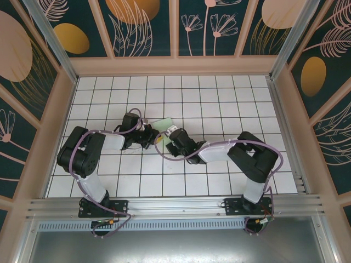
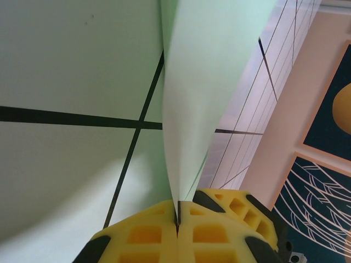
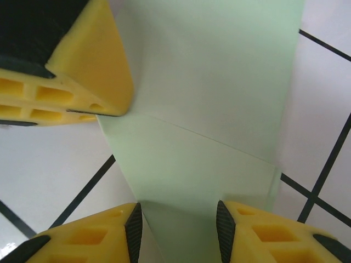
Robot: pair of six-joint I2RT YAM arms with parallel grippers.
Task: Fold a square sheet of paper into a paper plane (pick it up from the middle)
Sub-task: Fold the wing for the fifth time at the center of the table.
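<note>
Nearest the camera, short of the pale mint-green paper [image 1: 163,123], the left arm [image 1: 82,156] and right arm [image 1: 253,159] bend inward over a white gridded table [image 1: 230,104]. Their wrists meet over the paper's near part and cover it, so its full outline cannot be made out from above.

The left gripper [image 2: 177,218] is pinched tight on the paper's edge, with its yellow fingers [image 2: 148,235] pressed together. The paper rises from them as a folded flap whose far end is cut off.

The right gripper [image 3: 178,233] stands partly open. Paper shows in the gap between its fingers [image 3: 263,233], and whether they touch it is unclear. Beyond them a crease [image 3: 208,138] crosses the paper. A third yellow finger [image 3: 88,60] sits at the paper's left and is mostly cut off.

Farthest, beyond the paper, stands a dark floral wall [image 1: 148,27].
</note>
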